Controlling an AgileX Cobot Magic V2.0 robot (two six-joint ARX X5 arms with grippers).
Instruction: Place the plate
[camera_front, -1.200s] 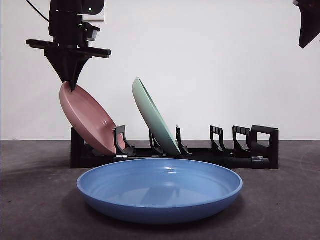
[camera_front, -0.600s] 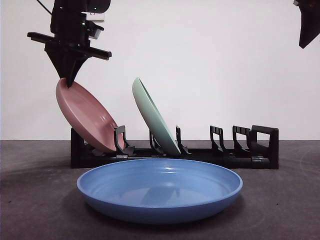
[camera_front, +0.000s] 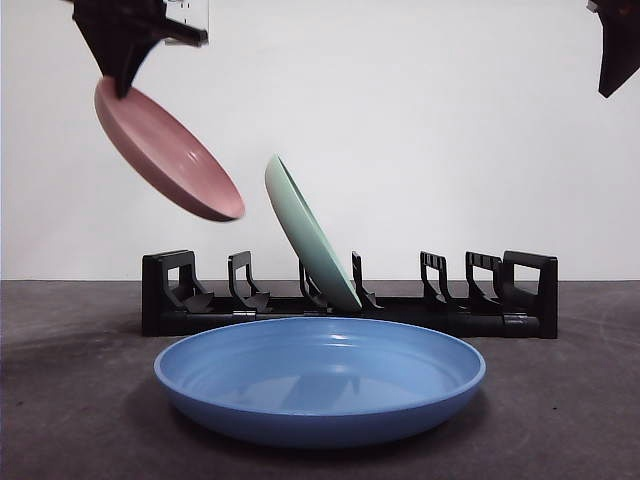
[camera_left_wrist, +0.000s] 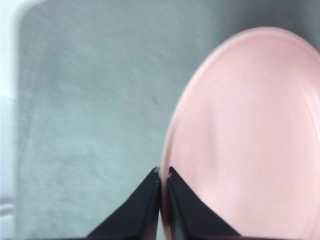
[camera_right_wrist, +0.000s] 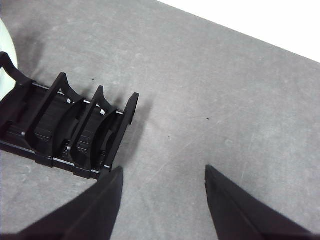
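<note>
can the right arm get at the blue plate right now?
Probably yes. The right pincer hangs open above bare table beside the black slotted rack's end, and the shallow blue plastic plate lies flat and uncovered in front of that rack.

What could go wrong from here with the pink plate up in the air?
1. The left gripper pinches the pink plate only at its rim, jaws shut on a thin edge; the plate could pivot or slip out.
2. Its low edge hangs close to the green plate leaning in the rack; a swing could knock it.
3. A drop could hit the blue plate.
</note>
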